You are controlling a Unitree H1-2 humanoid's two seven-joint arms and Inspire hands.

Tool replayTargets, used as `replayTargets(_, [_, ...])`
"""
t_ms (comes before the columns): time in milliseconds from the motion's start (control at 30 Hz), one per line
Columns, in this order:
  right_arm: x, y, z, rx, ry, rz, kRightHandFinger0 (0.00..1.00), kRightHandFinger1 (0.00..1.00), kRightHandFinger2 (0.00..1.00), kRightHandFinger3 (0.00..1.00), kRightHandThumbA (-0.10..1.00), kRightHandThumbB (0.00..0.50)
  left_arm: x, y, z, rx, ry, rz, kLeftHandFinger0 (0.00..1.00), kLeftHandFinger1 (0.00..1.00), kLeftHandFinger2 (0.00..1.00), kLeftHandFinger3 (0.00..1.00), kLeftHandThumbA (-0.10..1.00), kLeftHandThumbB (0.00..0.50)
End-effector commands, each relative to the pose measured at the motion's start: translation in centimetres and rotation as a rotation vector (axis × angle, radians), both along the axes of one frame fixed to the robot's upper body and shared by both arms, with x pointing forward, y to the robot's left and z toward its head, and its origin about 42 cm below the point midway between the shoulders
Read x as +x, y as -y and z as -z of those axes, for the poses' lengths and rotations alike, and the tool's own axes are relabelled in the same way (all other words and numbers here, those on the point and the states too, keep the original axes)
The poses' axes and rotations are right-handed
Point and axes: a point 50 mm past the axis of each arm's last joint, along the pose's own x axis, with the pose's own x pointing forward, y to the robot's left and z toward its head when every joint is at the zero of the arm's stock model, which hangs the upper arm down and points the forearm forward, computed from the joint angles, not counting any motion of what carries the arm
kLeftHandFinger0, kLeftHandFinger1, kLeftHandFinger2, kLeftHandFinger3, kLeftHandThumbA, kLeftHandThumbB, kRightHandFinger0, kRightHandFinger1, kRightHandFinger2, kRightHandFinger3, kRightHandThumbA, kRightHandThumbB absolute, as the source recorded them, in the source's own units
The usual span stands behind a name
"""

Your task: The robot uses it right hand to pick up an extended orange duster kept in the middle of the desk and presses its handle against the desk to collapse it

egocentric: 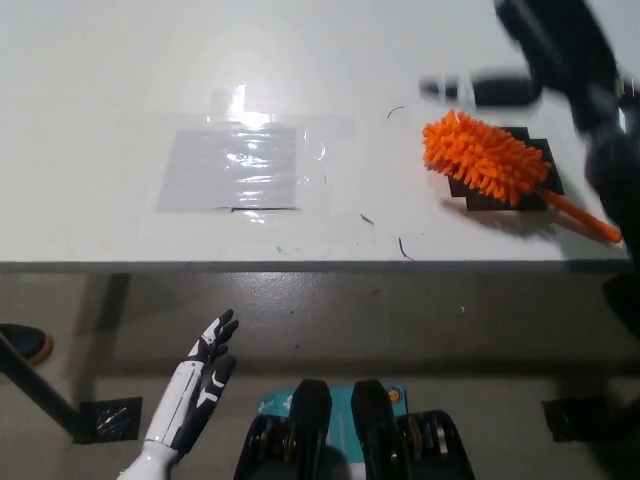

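Orange duster (488, 159) lying flat near the right end of the white desk (120, 90), fluffy head over 2 dark patches (505, 190), thin handle running toward the desk's front-right edge. No writing legible anywhere. Black right hand (565, 50) blurred above and beyond the duster, not touching it; finger spread impossible to tell. Left of the duster, a clear taped sheet (232, 165). Below the desk edge, white left hand (195, 390) resting, fingers straight and apart, holding nothing.
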Motion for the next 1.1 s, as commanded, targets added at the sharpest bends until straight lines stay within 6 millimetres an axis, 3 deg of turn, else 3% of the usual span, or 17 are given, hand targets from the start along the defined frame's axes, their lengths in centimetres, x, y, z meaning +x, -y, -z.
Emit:
replayTargets(0, [-24.2, 3.8, -0.4, 0.373, 0.336, -0.344, 1.00, 1.00, 1.00, 1.00, 1.00, 0.376, 2.4, 1.0, -1.7, -0.023, 0.086, 0.061, 1.00, 1.00, 1.00, 1.00, 1.00, 0.117])
replayTargets(33, [-25.1, 3.7, 1.1, 0.411, 0.285, -0.333, 1.00, 1.00, 1.00, 1.00, 1.00, 0.376, 2.4, 1.0, -1.7, -0.027, 0.089, 0.060, 1.00, 1.00, 1.00, 1.00, 1.00, 0.117])
replayTargets(67, [-25.9, 3.7, 2.5, 0.441, 0.254, -0.314, 1.00, 1.00, 1.00, 1.00, 1.00, 0.326, 2.2, 1.0, -1.5, -0.027, 0.088, 0.062, 1.00, 1.00, 1.00, 1.00, 1.00, 0.115])
replayTargets(100, [-26.2, 3.3, 4.5, 0.533, 0.205, -0.322, 1.00, 1.00, 1.00, 1.00, 1.00, 0.243, 2.0, 1.0, -1.5, -0.030, 0.087, 0.060, 1.00, 1.00, 1.00, 1.00, 1.00, 0.108])
replayTargets(133, [-26.4, 3.0, 5.7, 0.576, 0.160, -0.292, 1.00, 1.00, 1.00, 1.00, 1.00, 0.265, 2.0, 1.1, -1.5, -0.030, 0.086, 0.058, 1.00, 1.00, 1.00, 1.00, 1.00, 0.114])
replayTargets(233, [-26.6, 3.0, 5.9, 0.583, 0.152, -0.286, 1.00, 1.00, 1.00, 1.00, 1.00, 0.264, 2.0, 1.1, -1.5, -0.030, 0.086, 0.058, 1.00, 1.00, 1.00, 1.00, 1.00, 0.114])
replayTargets(300, [-26.7, 2.0, 10.6, 0.679, -0.040, -0.192, 1.00, 1.00, 1.00, 1.00, 1.00, 0.261, 1.9, 1.1, -1.6, -0.037, 0.084, 0.042, 1.00, 1.00, 1.00, 1.00, 1.00, 0.151])
replayTargets(367, [-25.0, 2.2, 13.4, 0.686, -0.087, -0.101, 1.00, 1.00, 1.00, 1.00, 1.00, 0.269, 2.1, 1.1, -1.8, -0.030, 0.090, 0.048, 1.00, 1.00, 1.00, 1.00, 1.00, 0.151])
replayTargets(433, [-23.1, 2.2, 14.4, 0.768, -0.147, -0.104, 1.00, 1.00, 1.00, 1.00, 1.00, 0.298, 3.5, 1.5, -2.7, -0.027, 0.119, 0.060, 1.00, 1.00, 1.00, 1.00, 1.00, 0.146])
replayTargets(500, [-21.5, 1.7, 15.7, 0.826, -0.219, -0.114, 1.00, 1.00, 1.00, 1.00, 1.00, 0.262, 3.8, 1.6, -3.1, -0.028, 0.135, 0.068, 1.00, 1.00, 1.00, 1.00, 1.00, 0.141])
replayTargets(567, [-20.0, 1.3, 16.8, 0.848, -0.265, -0.110, 1.00, 1.00, 1.00, 1.00, 1.00, 0.292, 4.3, 1.7, -3.6, -0.035, 0.143, 0.071, 1.00, 1.00, 1.00, 1.00, 1.00, 0.121])
replayTargets(667, [-18.3, 0.9, 18.8, 0.861, -0.357, -0.096, 1.00, 1.00, 1.00, 1.00, 1.00, 0.270, 4.2, 1.8, -3.8, -0.040, 0.155, 0.072, 1.00, 1.00, 1.00, 1.00, 1.00, 0.075])
replayTargets(833, [-16.9, 1.1, 20.8, 0.894, -0.455, -0.085, 1.00, 1.00, 1.00, 1.00, 1.00, 0.278, 4.1, 1.7, -4.0, -0.052, 0.164, 0.068, 1.00, 1.00, 1.00, 1.00, 1.00, 0.056])
replayTargets(1000, [-15.8, 2.3, 20.9, 0.954, -0.545, -0.087, 1.00, 1.00, 1.00, 1.00, 1.00, 0.204, 3.9, 1.9, -4.3, -0.052, 0.159, 0.076, 1.00, 1.00, 1.00, 1.00, 1.00, 0.083])
replayTargets(1067, [-15.7, 2.3, 20.9, 0.957, -0.549, -0.090, 1.00, 1.00, 1.00, 1.00, 1.00, 0.202, 3.9, 1.8, -4.3, -0.053, 0.159, 0.076, 1.00, 1.00, 1.00, 1.00, 1.00, 0.083])
